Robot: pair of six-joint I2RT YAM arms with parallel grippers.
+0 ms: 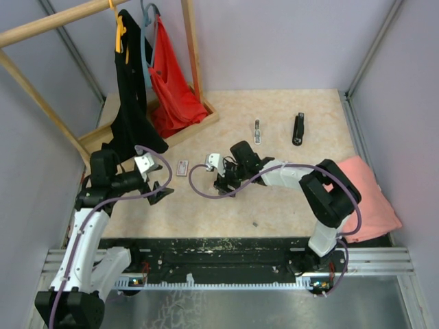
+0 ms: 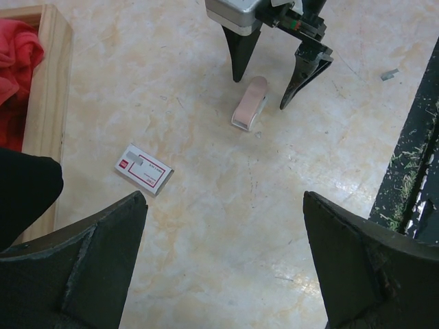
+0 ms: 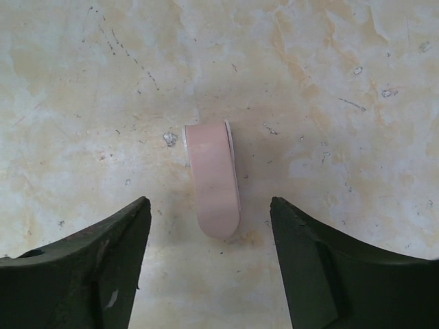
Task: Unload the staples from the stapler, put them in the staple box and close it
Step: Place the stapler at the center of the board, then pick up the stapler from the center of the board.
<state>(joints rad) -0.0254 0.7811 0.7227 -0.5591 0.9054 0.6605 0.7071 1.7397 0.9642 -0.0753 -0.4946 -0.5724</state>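
Note:
The black stapler [image 1: 298, 129] lies at the far right of the table, away from both arms. A tiny silvery strip [image 2: 389, 74] that looks like staples rests near the front edge, also seen as a speck [image 1: 254, 223]. My right gripper [image 3: 210, 202] points down at mid-table with its jaws open. A small pink rounded oblong piece [image 3: 213, 179] lies flat on the table between its fingers, touching neither. In the left wrist view the same right gripper [image 2: 261, 92] stands over that pink piece [image 2: 249, 104]. My left gripper [image 2: 224, 199] hovers wide open and holds nothing.
A red-and-white box [image 2: 143, 169] lies between the arms. A silvery clip-like piece [image 1: 257, 130] sits left of the stapler. A wooden rack [image 1: 195, 103] with black and red garments fills the far left. A pink cloth [image 1: 367, 199] covers the right edge.

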